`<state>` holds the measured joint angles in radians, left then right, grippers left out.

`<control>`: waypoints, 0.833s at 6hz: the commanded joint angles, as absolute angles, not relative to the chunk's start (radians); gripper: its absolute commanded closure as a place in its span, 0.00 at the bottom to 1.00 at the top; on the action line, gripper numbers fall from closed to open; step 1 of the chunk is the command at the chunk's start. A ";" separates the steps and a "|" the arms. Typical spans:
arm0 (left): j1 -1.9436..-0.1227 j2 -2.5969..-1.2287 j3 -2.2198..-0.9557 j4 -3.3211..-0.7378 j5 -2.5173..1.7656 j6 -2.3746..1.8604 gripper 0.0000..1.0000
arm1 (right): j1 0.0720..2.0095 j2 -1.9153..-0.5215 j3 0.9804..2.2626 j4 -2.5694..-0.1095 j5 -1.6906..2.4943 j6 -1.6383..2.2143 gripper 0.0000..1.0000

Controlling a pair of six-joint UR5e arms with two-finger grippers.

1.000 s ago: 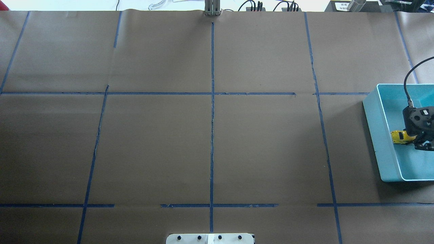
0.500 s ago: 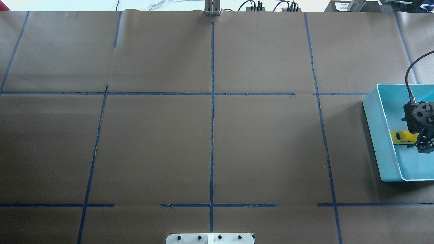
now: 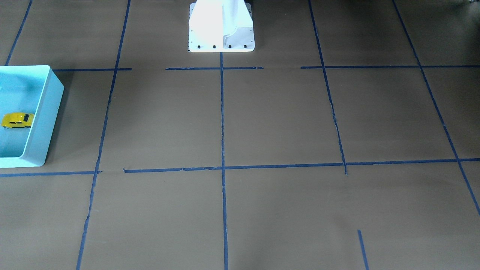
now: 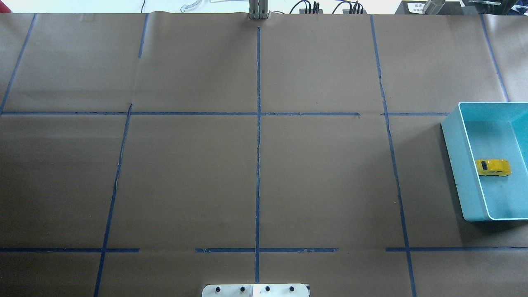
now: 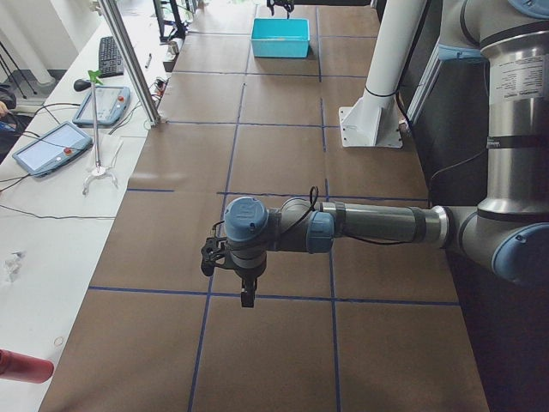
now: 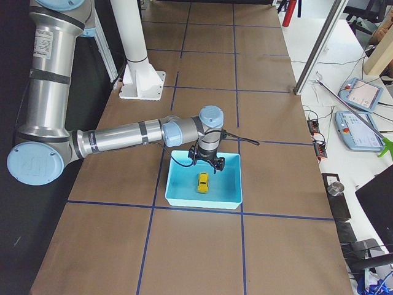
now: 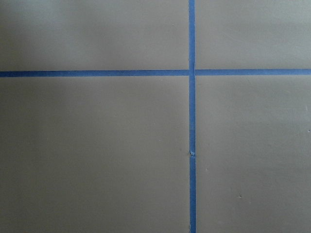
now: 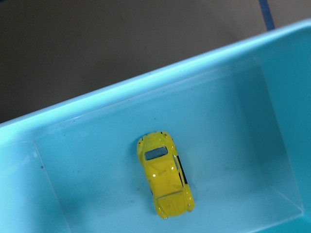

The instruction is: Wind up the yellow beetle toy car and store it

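Note:
The yellow beetle toy car [image 4: 493,167] lies on its wheels on the floor of a teal bin [image 4: 457,165] at the table's right edge. The car also shows in the front view [image 3: 17,120], the right side view [image 6: 203,182] and the right wrist view [image 8: 165,179], with nothing touching it. My right gripper [image 6: 209,165] hangs above the bin's far side, apart from the car; it is open. My left gripper [image 5: 247,296] hovers over bare table far from the bin; I cannot tell its state. No fingers show in either wrist view.
The white robot base [image 3: 221,26] stands at the table's middle edge. Blue tape lines [image 4: 258,144] divide the brown table cover into squares. A side bench with tablets [image 5: 51,146] and a metal post [image 5: 129,60] runs along the far side.
In the overhead view my right gripper was over the bin right beside the car; it has drawn away and left that view. The car now lies fully uncovered on the bin floor.

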<state>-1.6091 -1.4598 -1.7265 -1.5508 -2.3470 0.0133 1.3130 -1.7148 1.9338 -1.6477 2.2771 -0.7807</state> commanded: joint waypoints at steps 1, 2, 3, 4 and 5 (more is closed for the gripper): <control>-1.609 -1.459 -1.724 -1.551 -2.347 0.014 0.00 | 1.537 -1.639 1.886 -1.947 2.306 -0.681 0.05; -1.609 -1.459 -1.724 -1.551 -2.347 0.012 0.00 | 1.602 -1.634 1.843 -1.942 2.319 -0.402 0.00; -1.609 -1.459 -1.726 -1.551 -2.347 0.012 0.00 | 1.623 -1.640 1.838 -1.945 2.319 -0.286 0.00; -1.609 -1.459 -1.724 -1.551 -2.345 0.012 0.00 | 1.646 -1.655 1.830 -1.947 2.321 -0.140 0.00; -1.609 -1.459 -1.724 -1.551 -2.345 0.012 0.00 | 1.661 -1.652 1.816 -1.945 2.330 -0.093 0.00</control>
<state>-1.6092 -1.4588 -1.7246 -1.5509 -2.3458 0.0123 1.6421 -1.6505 1.8290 -1.9449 2.3232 -0.1712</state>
